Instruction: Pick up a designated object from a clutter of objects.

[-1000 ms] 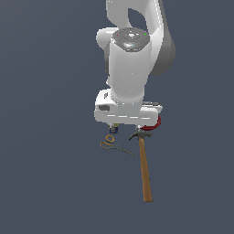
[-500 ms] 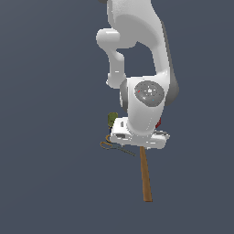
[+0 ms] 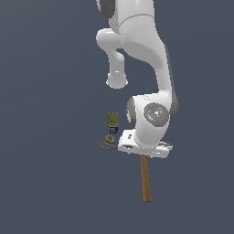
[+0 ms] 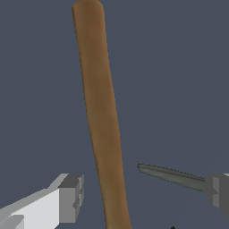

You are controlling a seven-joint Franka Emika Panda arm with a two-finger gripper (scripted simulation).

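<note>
The hammer's brown wooden handle [image 3: 146,180] lies on the dark floor and sticks out from under my white hand [image 3: 145,147]; the arm hides its head. In the wrist view the handle [image 4: 100,120] runs between my two fingers, closer to the pale one [image 4: 69,199] than to the grey one [image 4: 219,190]. My gripper [image 4: 144,193] is open, with gaps on both sides of the handle, and its fingers do not touch the wood. The rest of the clutter lies toward the exterior view's left: an olive can [image 3: 113,120] and orange-handled scissors [image 3: 108,140].
A thin grey-green pointed blade [image 4: 167,175] lies beside the handle near the grey finger; I cannot tell what it belongs to. The can and scissors sit close to the hand's side. The arm's large white links fill the space above.
The hand has come down and shifted toward the exterior view's right, onto the hammer's head end. The arm now hides the red bowl that showed beside the hand earlier.
</note>
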